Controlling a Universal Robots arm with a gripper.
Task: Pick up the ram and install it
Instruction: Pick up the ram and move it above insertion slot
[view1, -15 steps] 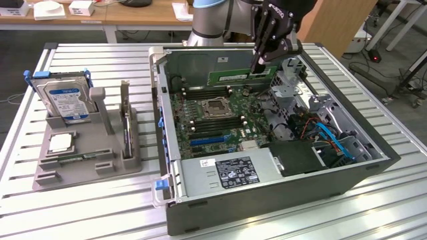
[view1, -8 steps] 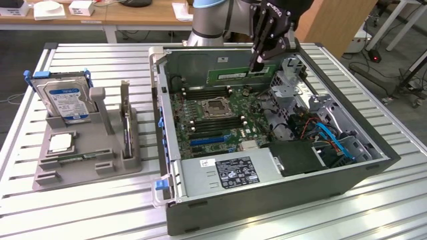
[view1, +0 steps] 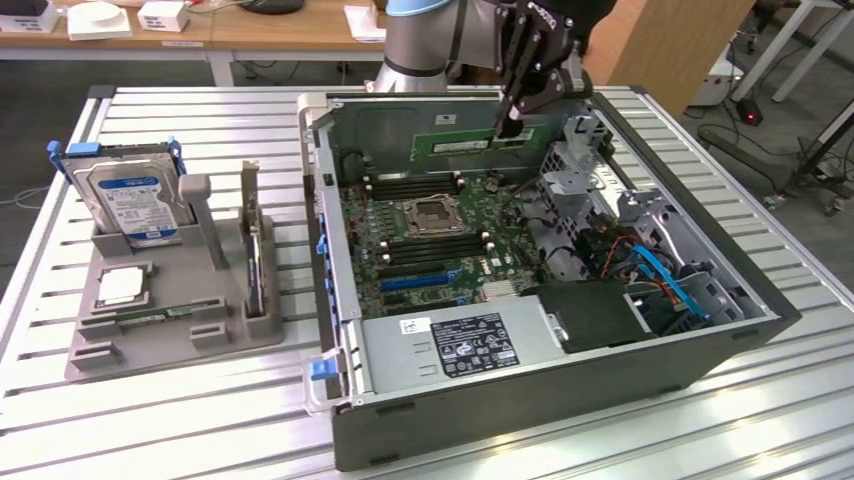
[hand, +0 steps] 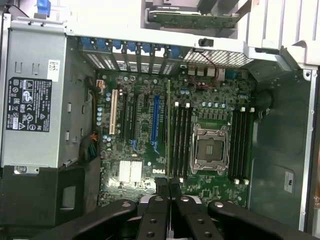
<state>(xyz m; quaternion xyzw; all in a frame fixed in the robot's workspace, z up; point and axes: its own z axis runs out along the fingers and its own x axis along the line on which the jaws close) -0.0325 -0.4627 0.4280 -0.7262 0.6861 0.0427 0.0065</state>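
Note:
My gripper (view1: 511, 128) is shut on the ram (view1: 470, 143), a long green stick with a white label, and holds it level above the far part of the open computer case (view1: 747, 330). In the wrist view the ram (hand: 168, 125) shows edge-on as a thin line running out from the black fingers (hand: 162, 187), over the motherboard (hand: 145, 145) beside the dark memory slots (hand: 181, 140). It hangs above the board, apart from the slots. The empty processor socket (hand: 209, 147) lies between the two slot banks.
A grey holder (view1: 174, 320) at the exterior view's left carries a silver hard drive (view1: 134, 200), a square processor chip (view1: 120, 287) and a second upright stick (view1: 251, 245). The power supply (view1: 461, 345) fills the case's near corner. Blue cables (view1: 667, 280) lie at its right.

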